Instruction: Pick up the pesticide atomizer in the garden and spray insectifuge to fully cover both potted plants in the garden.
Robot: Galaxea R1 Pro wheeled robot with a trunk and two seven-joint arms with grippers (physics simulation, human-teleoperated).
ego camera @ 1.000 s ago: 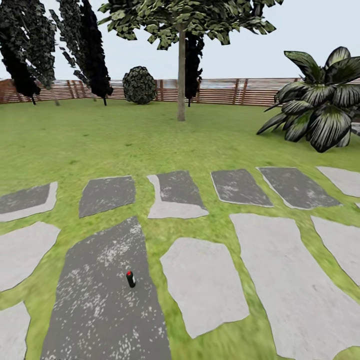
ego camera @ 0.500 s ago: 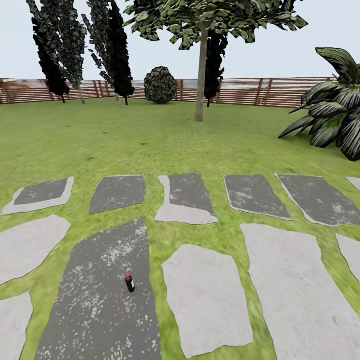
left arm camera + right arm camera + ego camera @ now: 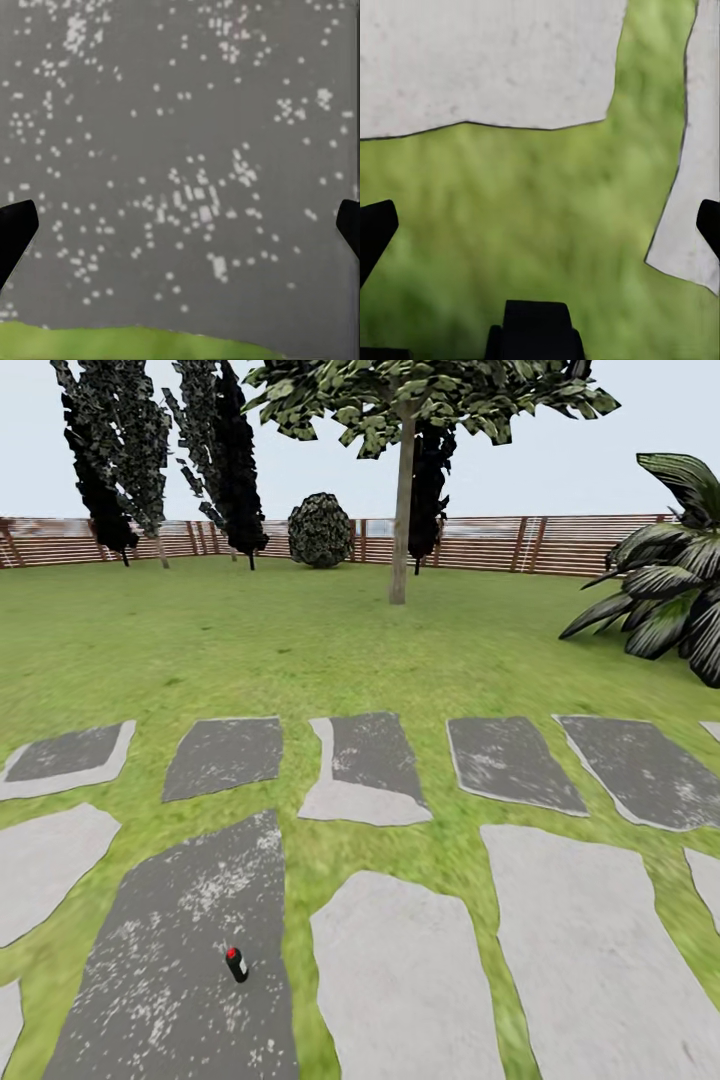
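The pesticide atomizer [image 3: 236, 964], a small dark bottle with a red top, stands upright on a dark speckled paving slab [image 3: 180, 960] in the garden, low and left of centre in the head view. The potted plants are out of view. In the left wrist view my left gripper [image 3: 180, 229] is open, its dark fingertips [image 3: 15, 225] at the picture's two sides over speckled grey stone. My right gripper [image 3: 540, 225] is open too, hanging over grass between pale slabs [image 3: 487, 60]. Neither holds anything.
Grey and dark paving slabs with grass strips between them cover the near ground. Open lawn stretches back to a slatted wood fence [image 3: 500, 543]. A tree trunk [image 3: 400, 510], a round bush [image 3: 320, 530] and dark cypresses [image 3: 230, 460] stand far off. A big striped spiky plant [image 3: 670, 580] is at the right.
The whole head view has shifted, so the camera has moved. The atomizer now sits lower in the picture and a little further left. Nothing in the garden itself has moved.
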